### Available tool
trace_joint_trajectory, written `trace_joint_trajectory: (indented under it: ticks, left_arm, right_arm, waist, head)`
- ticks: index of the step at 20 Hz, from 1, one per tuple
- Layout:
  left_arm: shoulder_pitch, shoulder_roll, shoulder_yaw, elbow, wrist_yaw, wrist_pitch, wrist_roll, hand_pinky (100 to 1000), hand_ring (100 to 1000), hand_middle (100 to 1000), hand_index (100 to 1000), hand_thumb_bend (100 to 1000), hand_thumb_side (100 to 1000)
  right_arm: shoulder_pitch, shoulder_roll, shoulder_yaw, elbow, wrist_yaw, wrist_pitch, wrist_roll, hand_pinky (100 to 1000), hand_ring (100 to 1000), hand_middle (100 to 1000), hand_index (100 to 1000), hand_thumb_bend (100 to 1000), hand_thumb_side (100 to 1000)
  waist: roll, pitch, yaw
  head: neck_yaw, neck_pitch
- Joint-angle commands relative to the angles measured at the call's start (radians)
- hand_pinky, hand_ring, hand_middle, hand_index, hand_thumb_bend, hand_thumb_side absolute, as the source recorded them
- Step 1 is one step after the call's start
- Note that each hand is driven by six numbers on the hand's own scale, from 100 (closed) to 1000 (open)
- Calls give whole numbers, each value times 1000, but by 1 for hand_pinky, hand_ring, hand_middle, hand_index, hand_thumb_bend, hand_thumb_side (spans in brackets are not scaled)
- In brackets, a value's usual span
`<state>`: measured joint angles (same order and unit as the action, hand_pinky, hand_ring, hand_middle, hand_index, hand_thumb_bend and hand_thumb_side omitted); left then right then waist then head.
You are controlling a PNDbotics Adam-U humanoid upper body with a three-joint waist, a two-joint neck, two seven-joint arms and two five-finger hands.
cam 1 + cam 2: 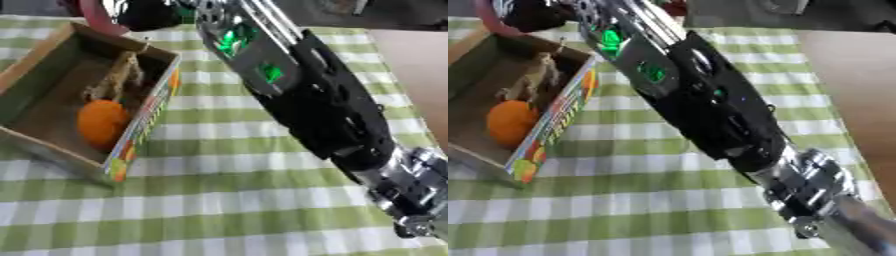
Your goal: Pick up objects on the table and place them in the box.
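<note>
Cardboard box (35,65) at left of frame on green-and-white checked tablecloth (227,200), orange ball (102,122) and brownish object (118,80) inside, right arm (324,110) crossing diagonally, right hand (149,15) at top edge, finger state indiscernible, bare tabletop (420,65) at right.

Orange ball (102,121) inside box (149,112) — right arm (315,105) stretched across checked tablecloth (219,200).

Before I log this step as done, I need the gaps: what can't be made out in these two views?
- Right hand: dark shape at the top edge; its fingers are cut off and blurred, so their state, open or closed, can't be made out.
- Box: near left corner is cut by the frame edge.
- Tan object beside the orange ball: too blurred to identify.
- Left hand: in neither view.
</note>
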<state>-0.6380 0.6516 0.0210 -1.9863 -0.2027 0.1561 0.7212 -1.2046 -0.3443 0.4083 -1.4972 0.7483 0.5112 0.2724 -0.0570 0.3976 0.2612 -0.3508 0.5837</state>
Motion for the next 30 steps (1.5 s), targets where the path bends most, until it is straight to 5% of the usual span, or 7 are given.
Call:
trace_joint_trajectory:
  ticks: [1, 10, 13, 15, 19, 26, 30]
  left_arm:
    - [-21, 20, 4, -14, 3, -6, -2, 769, 761, 753, 867, 100, 983]
    - [-15, 18, 7, -14, 3, -4, 1, 771, 761, 752, 866, 100, 983]
    - [-8, 17, 9, -14, 3, -3, 4, 771, 761, 753, 866, 100, 984]
    - [-2, 18, 10, -14, 2, -2, 6, 771, 761, 753, 866, 100, 984]
    - [6, 19, 12, -14, 1, 0, 9, 771, 761, 753, 867, 100, 983]
    - [16, 19, 14, -14, 0, 3, 11, 771, 761, 753, 867, 100, 983]
    - [43, 23, 21, -14, -2, 9, 17, 771, 762, 753, 867, 100, 983]
  right_arm:
    - [-16, 40, -24, 58, 49, -7, -45, 655, 644, 469, 563, 100, 278]
    - [3, 76, 49, 249, 116, -108, -58, 751, 813, 739, 793, 100, 542]
    - [-9, 71, 46, 313, 86, -148, -19, 809, 912, 881, 904, 100, 887]
    - [-19, 60, 34, 338, 76, -174, 7, 832, 953, 924, 933, 143, 949]
    - [-29, 28, 9, 326, 67, -227, 60, 847, 985, 964, 959, 387, 1000]
    - [-29, -15, -32, 228, 36, -248, 130, 847, 980, 955, 956, 399, 1000]
    - [-50, -68, -72, 167, 2, -274, 106, 837, 958, 931, 945, 100, 1000]
  waist:
    - [6, -18, 5]
    - [5, -24, 4]
    - [6, -30, 0]
    - [7, -35, -4]
    - [9, -42, -13]
    - [15, -50, -22]
    - [29, -69, -51]
  head:
    - [-20, -17]
    - [-8, -6]
    - [5, 2]
    - [10, 7]
    - [19, 13]
    - [25, 17]
    - [48, 41]
